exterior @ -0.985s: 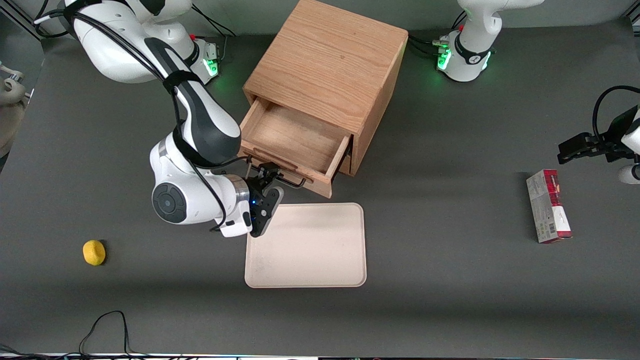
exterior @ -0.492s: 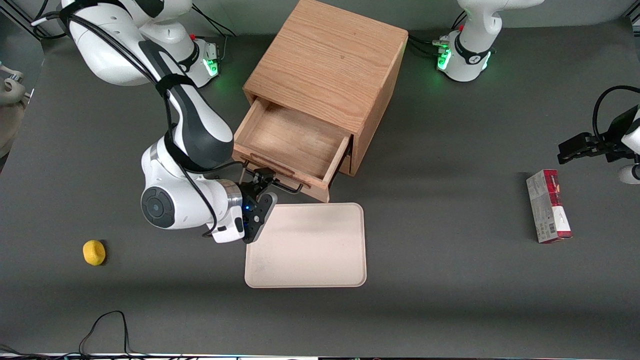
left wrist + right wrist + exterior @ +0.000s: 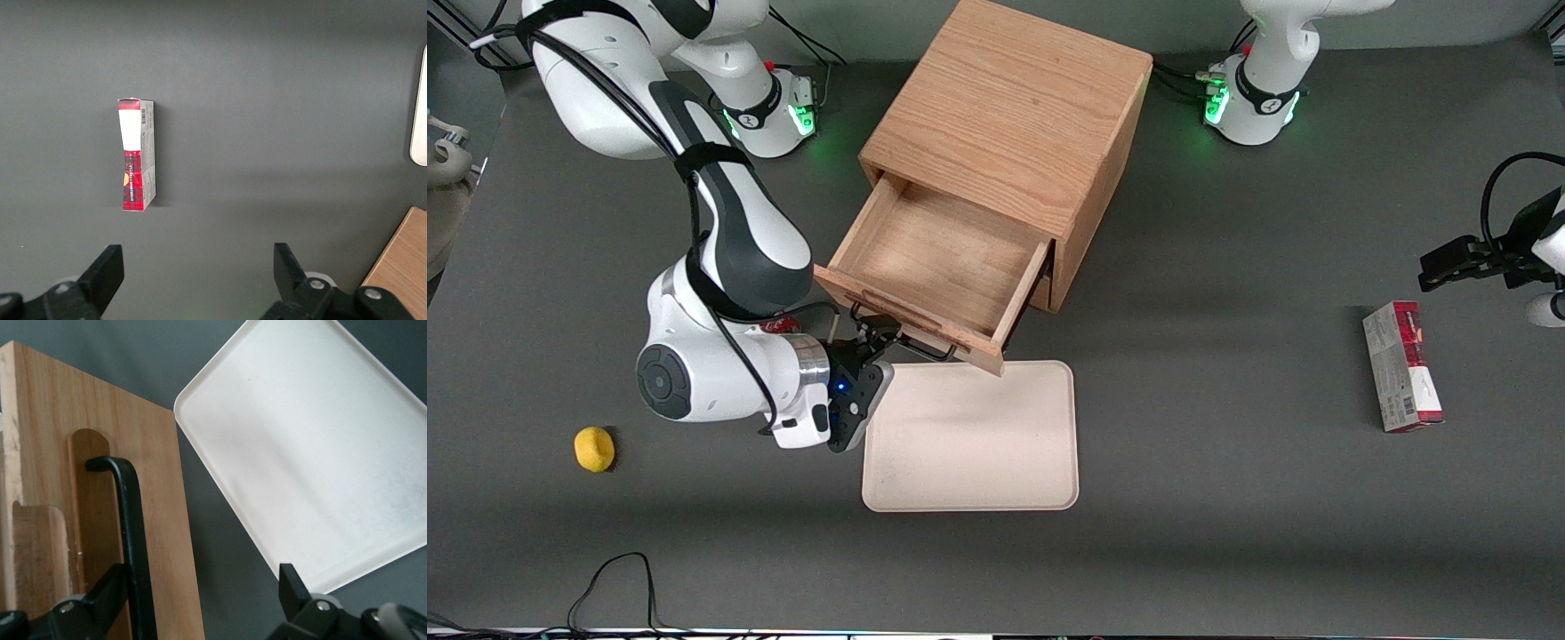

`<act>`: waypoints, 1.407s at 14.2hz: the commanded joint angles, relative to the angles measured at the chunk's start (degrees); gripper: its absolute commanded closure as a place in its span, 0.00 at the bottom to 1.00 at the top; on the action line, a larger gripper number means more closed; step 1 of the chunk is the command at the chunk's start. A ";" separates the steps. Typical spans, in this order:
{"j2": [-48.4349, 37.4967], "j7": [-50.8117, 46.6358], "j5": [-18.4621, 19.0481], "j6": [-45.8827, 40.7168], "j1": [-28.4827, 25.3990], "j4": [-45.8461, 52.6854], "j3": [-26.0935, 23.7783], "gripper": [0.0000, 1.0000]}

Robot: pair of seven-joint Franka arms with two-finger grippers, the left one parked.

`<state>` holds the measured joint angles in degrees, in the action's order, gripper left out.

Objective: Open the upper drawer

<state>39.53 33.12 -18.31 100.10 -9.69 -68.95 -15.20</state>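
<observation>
The upper drawer (image 3: 938, 253) of the oak cabinet (image 3: 1009, 107) stands pulled well out, and its inside is bare. Its black wire handle (image 3: 901, 340) runs along the drawer front, nearer the front camera. My right gripper (image 3: 871, 345) is at that handle, high above the table in front of the drawer. In the right wrist view the gripper (image 3: 200, 600) is open. One finger (image 3: 100, 597) is hooked in the recess between the handle (image 3: 130, 533) and the drawer front (image 3: 47, 453). The other finger (image 3: 293, 587) stands free over the table. The lower drawer is hidden under the upper one.
A cream tray (image 3: 971, 436) lies on the table just in front of the drawer and shows in the right wrist view (image 3: 320, 453). A yellow ball (image 3: 594, 448) lies toward the working arm's end. A red box (image 3: 1400, 366) lies toward the parked arm's end.
The upper drawer has slid farther out toward the front camera. My gripper and arm have moved the same way, still at the handle.
</observation>
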 commanded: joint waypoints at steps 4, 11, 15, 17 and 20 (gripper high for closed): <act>1.16 1.42 -1.55 -0.08 1.25 2.50 -0.09 0.00; 1.16 1.68 -1.46 0.27 2.04 2.68 0.00 0.00; 1.69 1.42 -1.38 0.62 3.01 4.52 0.00 0.00; 1.42 0.98 -0.94 0.45 3.36 4.88 0.43 0.00; -0.42 -3.66 -0.67 -0.07 3.45 4.88 4.81 0.00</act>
<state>39.65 32.36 -18.41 101.08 -6.31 -65.55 -12.93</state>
